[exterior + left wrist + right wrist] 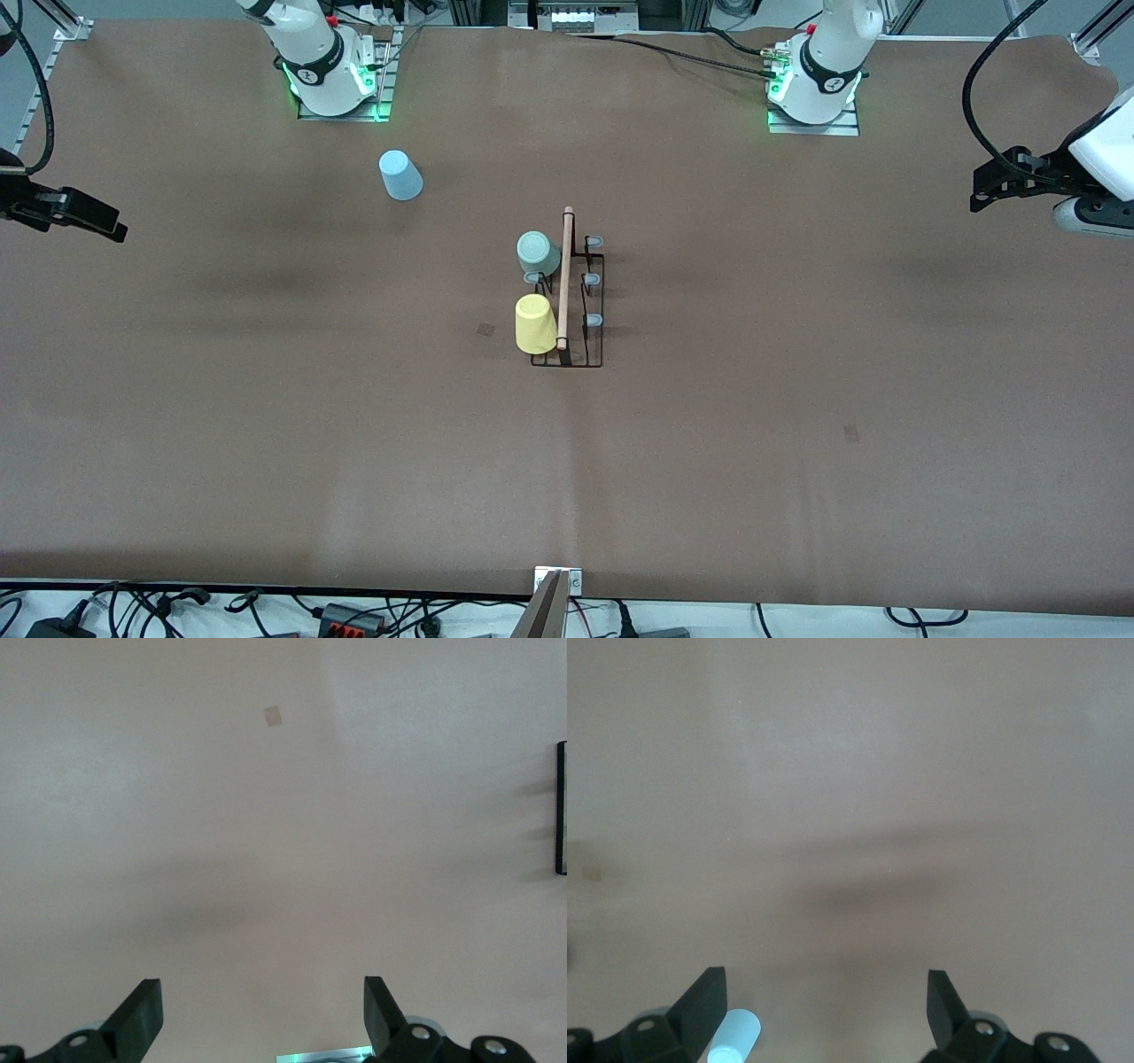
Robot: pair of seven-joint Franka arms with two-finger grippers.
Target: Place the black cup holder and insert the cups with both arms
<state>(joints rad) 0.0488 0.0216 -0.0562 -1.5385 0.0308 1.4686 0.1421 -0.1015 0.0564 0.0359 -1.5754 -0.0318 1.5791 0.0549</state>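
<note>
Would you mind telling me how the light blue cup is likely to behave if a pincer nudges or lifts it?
The light blue cup looks like thin, smooth plastic, so probably light and a bit slippery. It stands alone, mouth down, on the brown table; a low nudge would likely slide it, a high one tip it. On its tapered side it might roll in a curve.

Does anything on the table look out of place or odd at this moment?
Only the blue cup stands apart, upside down near the right arm's base, away from the holder. The green cup and yellow cup already sit on the holder. Nothing looks spilled or damaged.
</note>
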